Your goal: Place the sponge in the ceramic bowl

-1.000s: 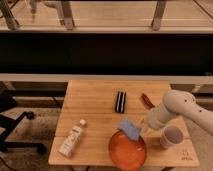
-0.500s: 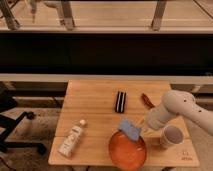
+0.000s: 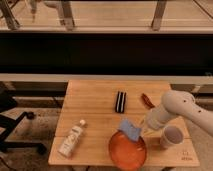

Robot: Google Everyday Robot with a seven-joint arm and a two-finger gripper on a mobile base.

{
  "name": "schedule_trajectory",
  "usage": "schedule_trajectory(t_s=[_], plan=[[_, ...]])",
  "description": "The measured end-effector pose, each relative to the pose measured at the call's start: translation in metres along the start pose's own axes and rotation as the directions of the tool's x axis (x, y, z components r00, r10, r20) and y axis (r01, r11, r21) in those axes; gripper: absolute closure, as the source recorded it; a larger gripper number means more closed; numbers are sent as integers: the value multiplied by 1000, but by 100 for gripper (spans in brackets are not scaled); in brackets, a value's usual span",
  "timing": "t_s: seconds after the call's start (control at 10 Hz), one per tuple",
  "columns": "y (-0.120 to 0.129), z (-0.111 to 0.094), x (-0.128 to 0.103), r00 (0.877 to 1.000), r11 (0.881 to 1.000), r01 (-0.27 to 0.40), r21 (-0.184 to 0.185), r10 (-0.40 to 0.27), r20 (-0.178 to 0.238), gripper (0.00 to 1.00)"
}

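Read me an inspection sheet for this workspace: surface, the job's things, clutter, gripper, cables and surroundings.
Surface: wooden table, light planks.
Job's things: sponge tilted at the far rim of the ceramic bowl; cannot tell whether it rests on the rim.
Clutter: black block and reddish item toward the back; white bottle lying on its side at the left; whitish cup right of the bowl.
Gripper: gripper right beside the sponge, over the bowl's far right rim.
Cables: nothing seen.
Surroundings: office chair left of the table; railing behind.

A wooden table [image 3: 95, 114] on speckled floor [image 3: 42, 131], black chair [image 3: 9, 105] beside, railing [image 3: 110, 30] behind.
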Motion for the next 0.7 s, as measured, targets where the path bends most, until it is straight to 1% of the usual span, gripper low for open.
schedule_trajectory(t_s=[0.7], plan=[[1,-1,0,1000,1000,11,-1,-11,-13,99]])
